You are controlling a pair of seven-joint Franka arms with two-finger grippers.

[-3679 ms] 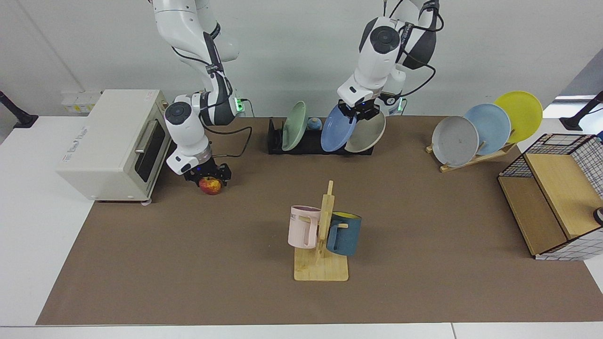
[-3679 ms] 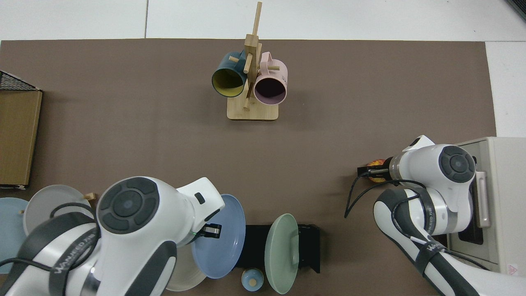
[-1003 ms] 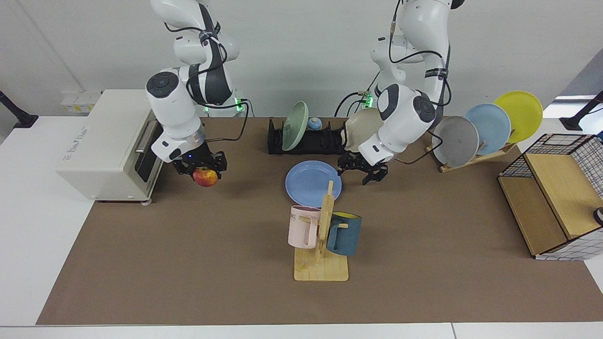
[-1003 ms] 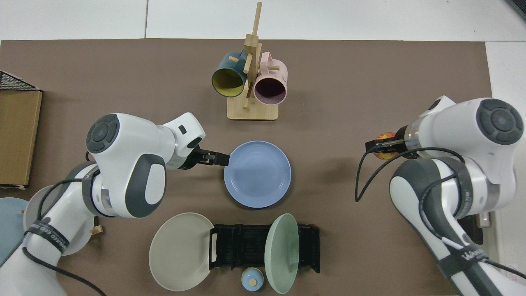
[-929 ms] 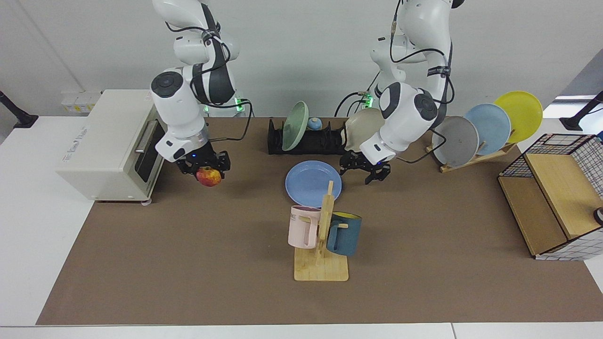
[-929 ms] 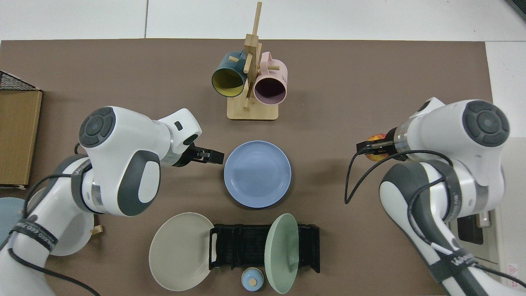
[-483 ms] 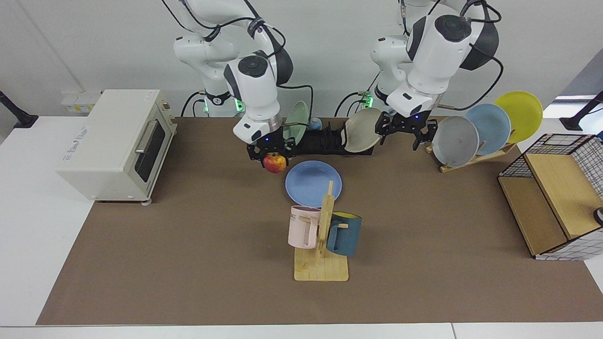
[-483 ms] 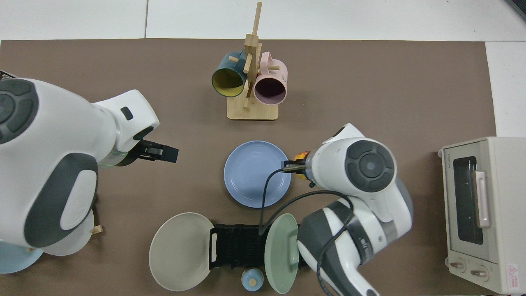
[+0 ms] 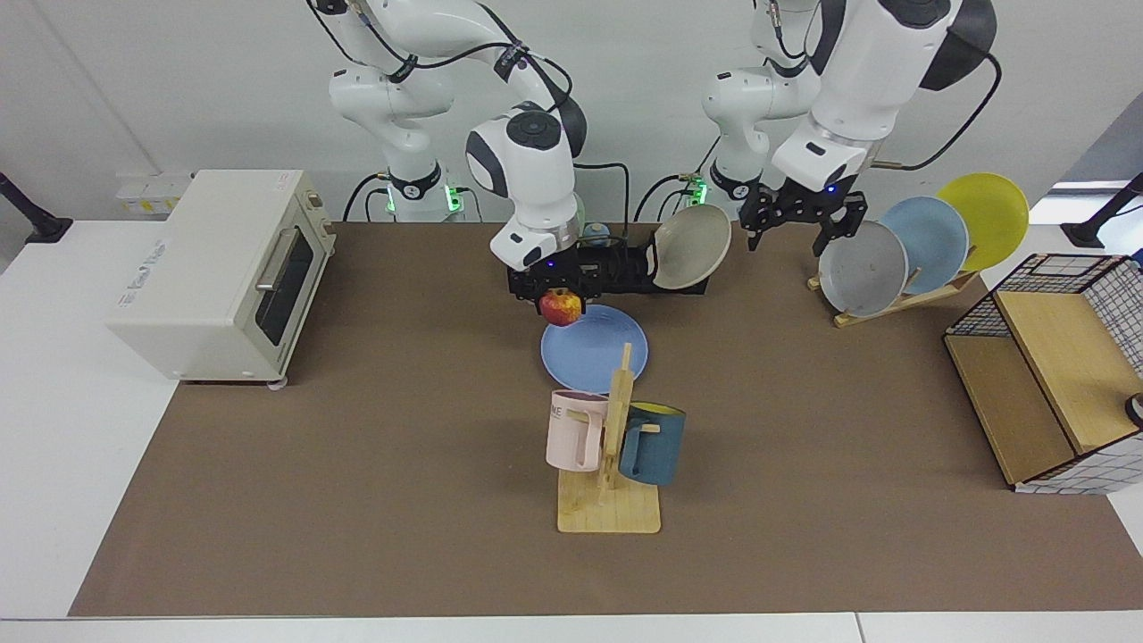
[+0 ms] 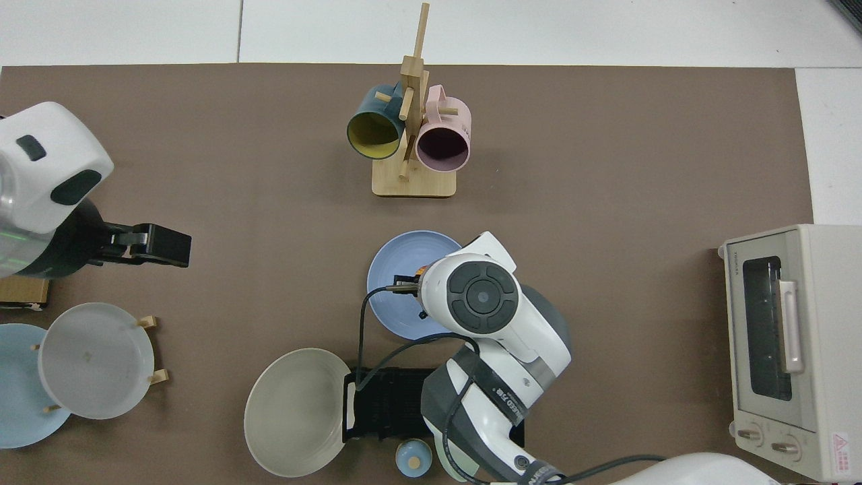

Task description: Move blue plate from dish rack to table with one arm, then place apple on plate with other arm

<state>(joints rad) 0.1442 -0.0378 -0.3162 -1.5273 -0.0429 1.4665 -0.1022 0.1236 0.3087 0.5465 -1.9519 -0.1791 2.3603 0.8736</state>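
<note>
Table (image 9: 804, 464), white with a wide brown mat: everything sits on it.

Low black slotted dish rack (image 9: 616, 268), upper centre of the facing view: your blue plate is out of it. A beige plate leans off its end.

Glossy round periwinkle-blue plate (image 9: 596, 350) lies flat on the mat at centre, just below the rack and just above the wooden mug stand (image 9: 612, 464).

Right pincer (image 9: 561, 299) is clamped on the small red-and-yellow apple (image 9: 562, 307), hanging roughly over the plate's middle. In the top view the arm's wrist hides most of the apple.

Left pincer (image 9: 796, 228) hangs spread and empty at upper right, near the grey plate on the slanted wooden rack; that arm is still moving up and away.

Risks, as you go:
- Release near the edge and the apple likely lands on the rim, then rolls onto the mat. Keep it over the middle.
- Drop from height and it may bounce out of the shallow plate.
- A low approach could nudge the plate toward the mug stand.
</note>
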